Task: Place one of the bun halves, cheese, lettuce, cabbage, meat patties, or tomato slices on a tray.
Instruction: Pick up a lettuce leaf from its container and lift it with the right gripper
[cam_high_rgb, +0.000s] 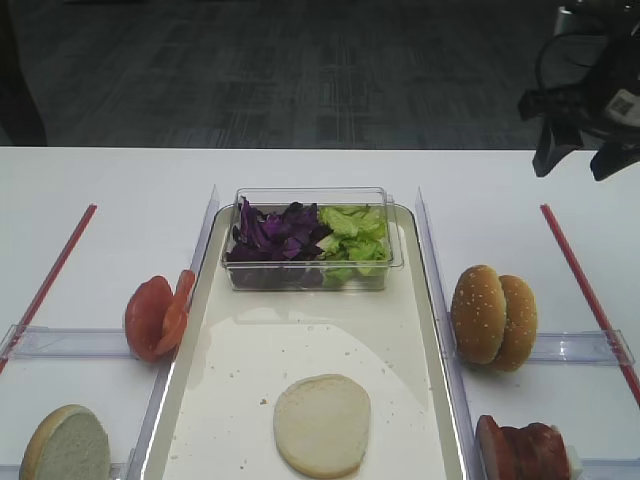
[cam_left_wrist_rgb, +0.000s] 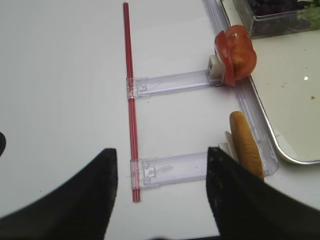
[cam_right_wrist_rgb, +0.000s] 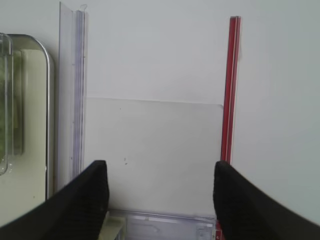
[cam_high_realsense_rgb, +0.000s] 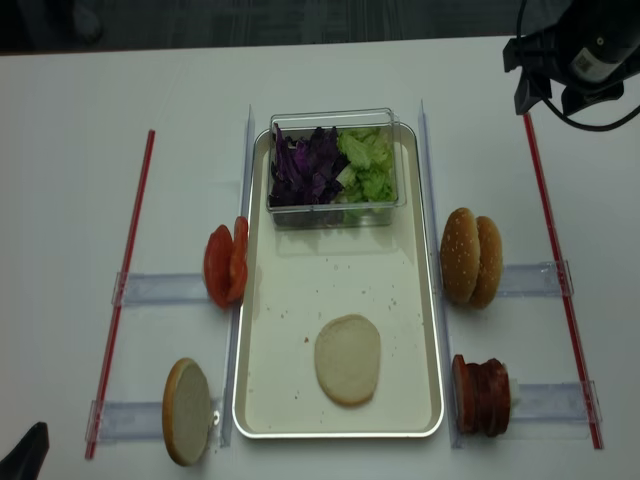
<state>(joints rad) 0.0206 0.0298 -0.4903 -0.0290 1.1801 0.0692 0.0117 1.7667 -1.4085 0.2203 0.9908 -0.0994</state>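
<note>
The cream tray lies in the middle with a flat pale bun half on its near part. At its far end, purple cabbage and lettuce fill a clear tub. Tomato slices stand left of the tray. Sesame bun halves and meat patties stand to its right. Another bun half stands at front left. No cheese shows. My right gripper hangs open and empty at far right. My left gripper is open over the left table.
Red strips run along both sides of the white table. Clear plastic holders carry the food beside the tray, and clear rails flank its long edges. The table's far edge meets a dark floor.
</note>
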